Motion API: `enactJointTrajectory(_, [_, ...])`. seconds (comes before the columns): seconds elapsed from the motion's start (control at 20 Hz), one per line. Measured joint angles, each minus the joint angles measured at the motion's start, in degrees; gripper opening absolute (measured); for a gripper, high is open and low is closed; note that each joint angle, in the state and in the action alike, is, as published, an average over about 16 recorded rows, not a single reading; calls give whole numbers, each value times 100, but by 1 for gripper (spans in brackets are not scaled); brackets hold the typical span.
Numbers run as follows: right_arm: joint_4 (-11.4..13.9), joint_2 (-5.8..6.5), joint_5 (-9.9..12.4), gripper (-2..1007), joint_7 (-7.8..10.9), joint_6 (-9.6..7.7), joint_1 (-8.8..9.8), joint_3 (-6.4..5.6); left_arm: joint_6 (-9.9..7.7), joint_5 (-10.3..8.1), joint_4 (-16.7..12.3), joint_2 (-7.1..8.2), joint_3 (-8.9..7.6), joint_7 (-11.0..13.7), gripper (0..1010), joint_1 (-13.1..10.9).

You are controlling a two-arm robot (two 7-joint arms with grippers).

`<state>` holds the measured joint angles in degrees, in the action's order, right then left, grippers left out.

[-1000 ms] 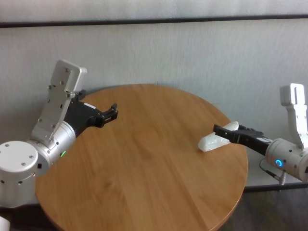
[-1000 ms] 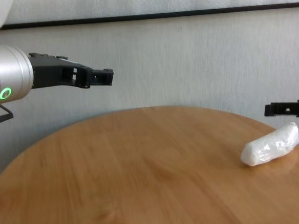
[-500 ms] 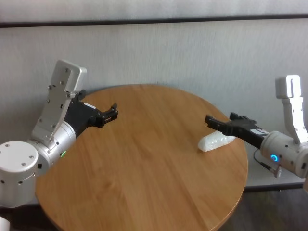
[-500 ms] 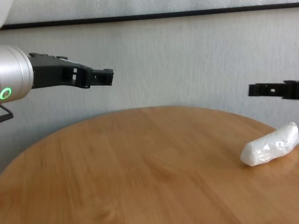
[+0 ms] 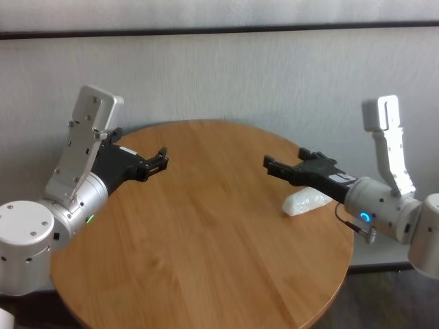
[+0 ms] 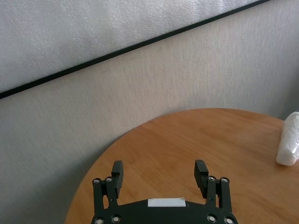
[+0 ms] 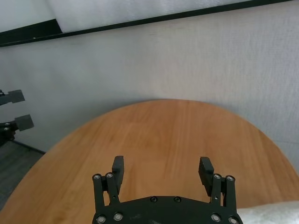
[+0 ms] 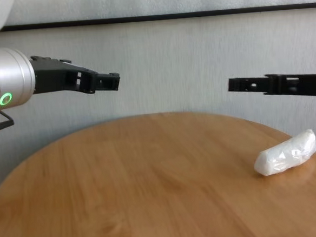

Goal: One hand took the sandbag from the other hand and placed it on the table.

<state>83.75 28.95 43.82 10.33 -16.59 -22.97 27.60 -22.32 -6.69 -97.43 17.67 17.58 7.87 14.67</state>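
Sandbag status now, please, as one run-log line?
sandbag: lying on table | right claw: open, above it | left claw: open, apart

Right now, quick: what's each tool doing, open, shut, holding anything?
Left tool: open, empty, above the table's left side.
Right tool: open, empty, raised over the table; the sandbag lies on the wood below it.

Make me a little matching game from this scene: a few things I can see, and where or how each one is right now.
Things:
1. sandbag
2. left gripper
3. right gripper
4. table

States:
A. open, raised above the sandbag, blue ring on its wrist
B. round, light-brown wood
C. lying free near the table's right edge
D. open, over the table's left side, green ring on its wrist

Pairs: 1-C, 2-D, 3-A, 4-B
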Motion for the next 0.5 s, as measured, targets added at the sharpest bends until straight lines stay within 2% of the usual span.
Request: enactJointTrajectory(0.5, [-5, -356, -300, 1005, 162, -58, -229, 216, 0, 0, 0, 0, 0, 0, 999, 0])
